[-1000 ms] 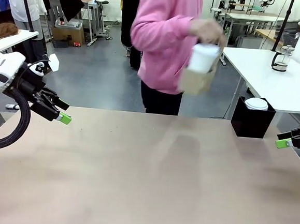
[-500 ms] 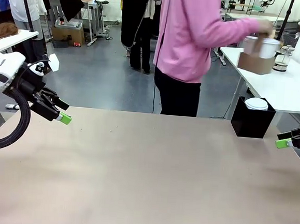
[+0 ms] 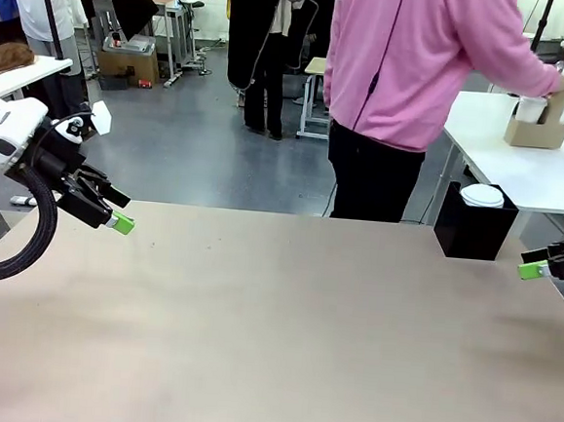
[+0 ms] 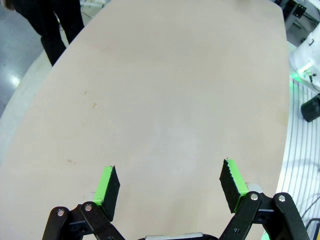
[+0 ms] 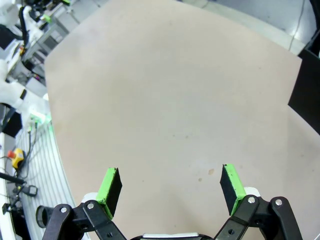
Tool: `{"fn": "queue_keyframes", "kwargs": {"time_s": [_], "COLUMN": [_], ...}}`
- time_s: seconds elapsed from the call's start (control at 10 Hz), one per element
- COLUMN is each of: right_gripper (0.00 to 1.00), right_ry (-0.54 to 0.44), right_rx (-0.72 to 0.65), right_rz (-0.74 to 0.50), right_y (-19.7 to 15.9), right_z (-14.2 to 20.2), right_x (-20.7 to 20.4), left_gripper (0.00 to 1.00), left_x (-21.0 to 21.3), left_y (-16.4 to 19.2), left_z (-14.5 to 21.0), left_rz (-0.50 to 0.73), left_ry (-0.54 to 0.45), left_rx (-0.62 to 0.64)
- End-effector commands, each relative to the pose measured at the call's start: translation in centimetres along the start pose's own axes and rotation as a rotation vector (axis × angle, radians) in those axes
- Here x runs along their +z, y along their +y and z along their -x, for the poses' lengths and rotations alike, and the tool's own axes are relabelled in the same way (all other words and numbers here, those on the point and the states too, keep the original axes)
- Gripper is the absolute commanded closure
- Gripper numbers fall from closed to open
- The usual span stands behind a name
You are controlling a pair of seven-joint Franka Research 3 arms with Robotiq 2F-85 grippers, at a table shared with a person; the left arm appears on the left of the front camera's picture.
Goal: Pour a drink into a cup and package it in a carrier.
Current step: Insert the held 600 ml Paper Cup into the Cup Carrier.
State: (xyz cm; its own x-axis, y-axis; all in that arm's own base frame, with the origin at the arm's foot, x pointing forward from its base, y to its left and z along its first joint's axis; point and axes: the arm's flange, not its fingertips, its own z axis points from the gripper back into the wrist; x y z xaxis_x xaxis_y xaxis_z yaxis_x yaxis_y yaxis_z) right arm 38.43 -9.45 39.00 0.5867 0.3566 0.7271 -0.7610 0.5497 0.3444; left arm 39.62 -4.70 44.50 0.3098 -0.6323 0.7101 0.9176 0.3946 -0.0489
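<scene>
- The carrier (image 3: 536,129): small brown cardboard box, upright on the white side table (image 3: 520,161) beyond the desk (image 3: 282,328), the person's hand (image 3: 562,88) at its handle panel.
- The cup (image 3: 530,109): white paper, standing upright in it.
- Left claw (image 4: 170,187): wide open, empty, above the matte beige desk.
- Right claw (image 5: 171,186): wide open, empty.

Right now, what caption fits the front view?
Person in pink sets brown cardboard carrier with white paper cup on far white table; both grippers wait apart.
</scene>
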Motion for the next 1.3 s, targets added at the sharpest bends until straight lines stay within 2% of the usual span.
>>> {"fn": "queue_keyframes", "kwargs": {"time_s": [0.0,1.2], "right_gripper": [0.00,0.00], "right_ry": [0.002,0.002], "right_rx": [-0.005,-0.005], "right_rz": [0.008,0.008], "right_y": [0.08,0.08], "right_z": [-0.14,-0.14], "right_x": [0.32,0.32], "left_gripper": [0.00,0.00], "left_x": [-0.01,-0.01], "left_y": [0.06,0.06], "left_z": [0.11,0.11], "left_rz": [0.005,0.005], "left_ry": [-0.010,-0.010], "left_rx": [-0.007,-0.007]}}
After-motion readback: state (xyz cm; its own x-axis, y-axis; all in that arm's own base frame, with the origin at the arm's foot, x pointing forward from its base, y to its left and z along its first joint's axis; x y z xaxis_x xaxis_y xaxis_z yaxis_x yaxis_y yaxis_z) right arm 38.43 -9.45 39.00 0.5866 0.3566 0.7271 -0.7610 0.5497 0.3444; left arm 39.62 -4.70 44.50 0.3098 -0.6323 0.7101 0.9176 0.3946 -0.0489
